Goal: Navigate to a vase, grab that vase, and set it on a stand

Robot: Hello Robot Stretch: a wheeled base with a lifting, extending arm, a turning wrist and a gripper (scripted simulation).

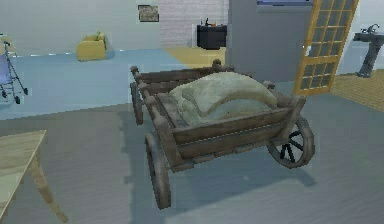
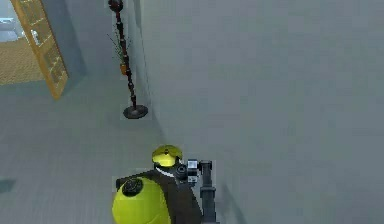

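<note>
Grey floor [image 1: 90, 150] open on forward view's left; weathered wooden cart with pale grey sacks [image 1: 220, 115] blocks centre. Light wooden table corner [image 1: 20, 155] cut off at bottom-left edge. Orange lattice door [image 1: 325, 45] at right. Arm side view: plain grey wall [image 2: 270, 80]; thin dark pole on round base [image 2: 133, 100] beside it. Dark two-finger gripper [image 2: 180, 166] at small yellow round part of robot's own arm. Larger lime-yellow rounded shape [image 2: 140, 203] cut off at bottom edge, unidentifiable.

One cart [image 1: 225, 135], more than one sack [image 1: 222, 97]
</note>
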